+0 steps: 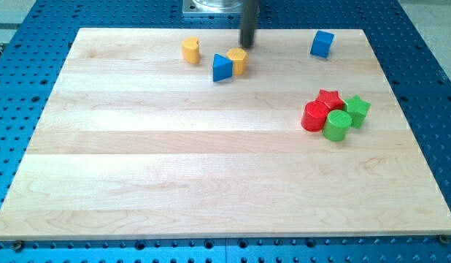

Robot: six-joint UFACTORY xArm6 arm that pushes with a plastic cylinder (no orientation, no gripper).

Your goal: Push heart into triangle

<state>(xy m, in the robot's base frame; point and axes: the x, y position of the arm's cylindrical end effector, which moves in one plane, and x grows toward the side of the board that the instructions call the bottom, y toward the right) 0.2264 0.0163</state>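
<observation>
Near the board's top edge, my tip — a bare rod, grasping nothing — stands just above the yellow hexagon, which touches the blue triangle.

My rod is straight, dark grey, smooth; my tip blunt-ended. Silvery round mount above it.
</observation>
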